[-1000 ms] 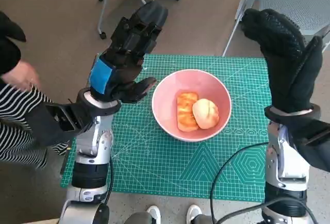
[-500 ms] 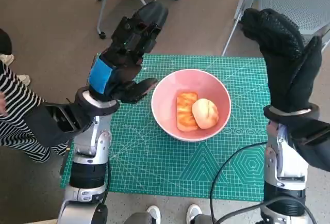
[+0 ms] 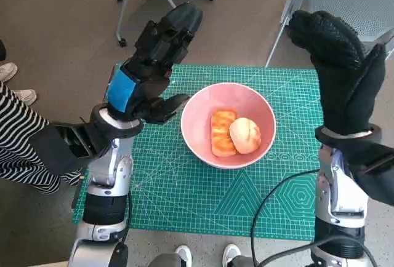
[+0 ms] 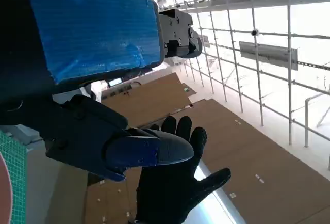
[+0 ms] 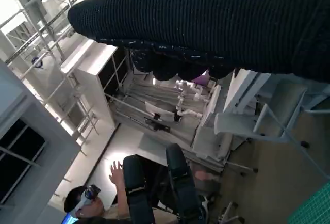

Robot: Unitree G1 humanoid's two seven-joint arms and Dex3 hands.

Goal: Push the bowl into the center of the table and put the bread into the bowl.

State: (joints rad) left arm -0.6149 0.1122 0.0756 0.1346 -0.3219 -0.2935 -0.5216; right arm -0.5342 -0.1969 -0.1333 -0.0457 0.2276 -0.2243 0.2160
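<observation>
Two pieces of bread (image 3: 236,133) sit inside the pink bowl (image 3: 200,104) at mid-desk (image 3: 184,199), and between frames we see nothing on it move, only the person at the left edge pulling back, so we judge the task done. Left robot hand (image 3: 151,64) and right robot hand (image 3: 338,70) stay raised, fingers apart, holding nothing. Only the right wrist view shows a seated person (image 5: 98,203); the left wrist view catches the right robot hand's spread glove from across.

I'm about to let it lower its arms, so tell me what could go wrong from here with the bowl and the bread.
Both pieces of bread sit in the pink bowl, and both hands are raised, empty. Two possible risks: the left hand hangs close beside the bowl's rim, so coming down it could knock the bowl off centre. The black cable near the right arm could snag.
</observation>
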